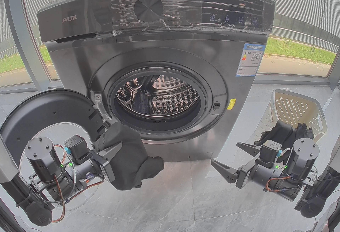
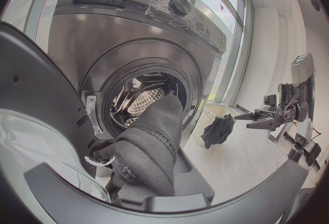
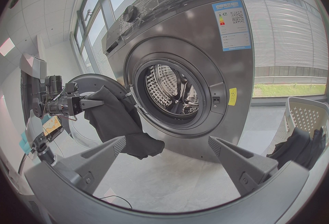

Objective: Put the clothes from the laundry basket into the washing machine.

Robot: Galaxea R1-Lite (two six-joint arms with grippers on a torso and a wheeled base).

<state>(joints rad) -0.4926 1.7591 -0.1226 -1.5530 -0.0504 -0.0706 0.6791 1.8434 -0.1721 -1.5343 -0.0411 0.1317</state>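
Note:
My left gripper [image 1: 115, 153] is shut on a black garment [image 1: 132, 160] that hangs below and left of the washing machine's open drum [image 1: 159, 98]. In the left wrist view the black garment [image 2: 154, 146] drapes over my fingers, its top end near the drum [image 2: 145, 96] mouth. The right wrist view shows the same garment [image 3: 116, 122] dangling off the left gripper [image 3: 94, 103]. My right gripper [image 1: 233, 160] stands open and empty above the floor, beside the cream laundry basket [image 1: 301, 108], which holds more dark clothes [image 1: 287, 135].
The machine's round door [image 1: 46, 112] is swung open to the left, right behind my left arm. Bare tiled floor [image 1: 191, 193] lies between the two arms. Large windows run behind the machine.

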